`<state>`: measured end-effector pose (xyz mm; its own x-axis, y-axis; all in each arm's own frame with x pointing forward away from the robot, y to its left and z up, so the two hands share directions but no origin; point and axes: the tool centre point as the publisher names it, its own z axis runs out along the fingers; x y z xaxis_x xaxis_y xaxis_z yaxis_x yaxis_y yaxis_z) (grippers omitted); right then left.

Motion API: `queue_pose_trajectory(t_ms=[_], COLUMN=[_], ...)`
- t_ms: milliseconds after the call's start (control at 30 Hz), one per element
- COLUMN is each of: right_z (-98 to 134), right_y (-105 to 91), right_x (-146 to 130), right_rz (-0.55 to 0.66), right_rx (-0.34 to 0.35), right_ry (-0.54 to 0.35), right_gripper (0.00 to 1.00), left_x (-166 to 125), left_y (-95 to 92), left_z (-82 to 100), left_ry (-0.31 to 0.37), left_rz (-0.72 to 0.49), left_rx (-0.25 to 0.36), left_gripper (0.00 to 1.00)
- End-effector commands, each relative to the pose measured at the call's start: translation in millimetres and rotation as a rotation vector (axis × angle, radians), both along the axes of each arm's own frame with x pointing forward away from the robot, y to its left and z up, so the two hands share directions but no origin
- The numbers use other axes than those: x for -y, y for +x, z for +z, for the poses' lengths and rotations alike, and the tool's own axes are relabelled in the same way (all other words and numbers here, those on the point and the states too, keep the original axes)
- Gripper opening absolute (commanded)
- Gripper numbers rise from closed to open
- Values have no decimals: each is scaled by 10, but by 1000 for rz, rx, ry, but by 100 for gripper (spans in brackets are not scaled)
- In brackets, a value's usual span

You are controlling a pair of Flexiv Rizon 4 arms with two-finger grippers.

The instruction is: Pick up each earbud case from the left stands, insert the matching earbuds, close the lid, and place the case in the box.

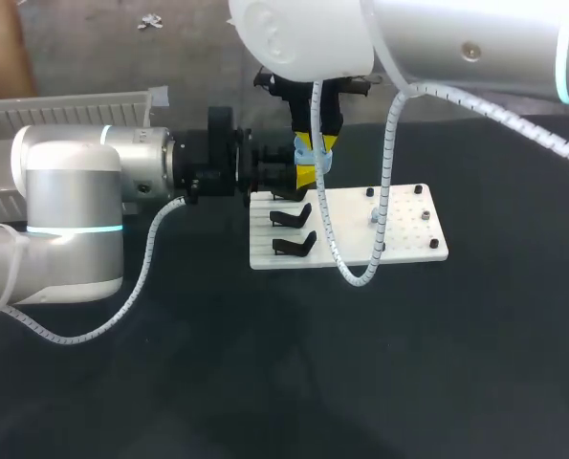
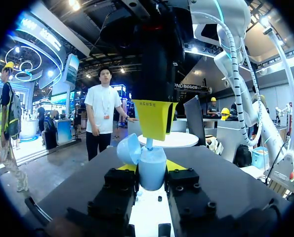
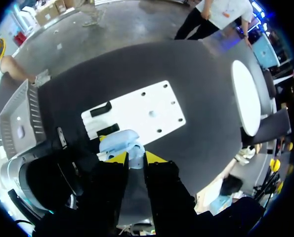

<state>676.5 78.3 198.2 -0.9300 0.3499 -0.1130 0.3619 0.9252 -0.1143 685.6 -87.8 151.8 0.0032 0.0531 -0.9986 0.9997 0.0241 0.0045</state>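
Left claw horizontal, clamping case | right claw vertical, earbud pinched above

The dark desk carries a white board with holes at mid-frame, black stands on its left part. A ribbed white box sits at the desk's upper-left edge.

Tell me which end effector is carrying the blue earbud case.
The left end effector: the open case is clamped in it from both sides. The right end effector hangs above, pinching what looks like an earbud over it.
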Motion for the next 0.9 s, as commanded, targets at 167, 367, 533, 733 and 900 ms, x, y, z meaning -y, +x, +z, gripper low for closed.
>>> queue_pose_trajectory(t_ms=[167,367,533,733,900], right_z=[-24,-56,-87,-122,-135], right_y=[37,49,50,42,44], right_x=[0,-5,-18,-8,4], right_rz=[-3,-4,-5,-8,-16], right_rx=[-9,-15,-21,-30,-36], right_ry=[-1,2,6,4,12], right_gripper=[0,0,0,0,0], left_x=[0,0,0,0,0], left_y=[-5,-5,-5,-5,-5], left_z=[-7,-7,-7,-7,-7], left_ry=[-3,-3,-3,-3,-3], left_rz=[3,3,3,3,3], left_rx=[3,3,3,3,3], left_gripper=[0,0,0,0,0])
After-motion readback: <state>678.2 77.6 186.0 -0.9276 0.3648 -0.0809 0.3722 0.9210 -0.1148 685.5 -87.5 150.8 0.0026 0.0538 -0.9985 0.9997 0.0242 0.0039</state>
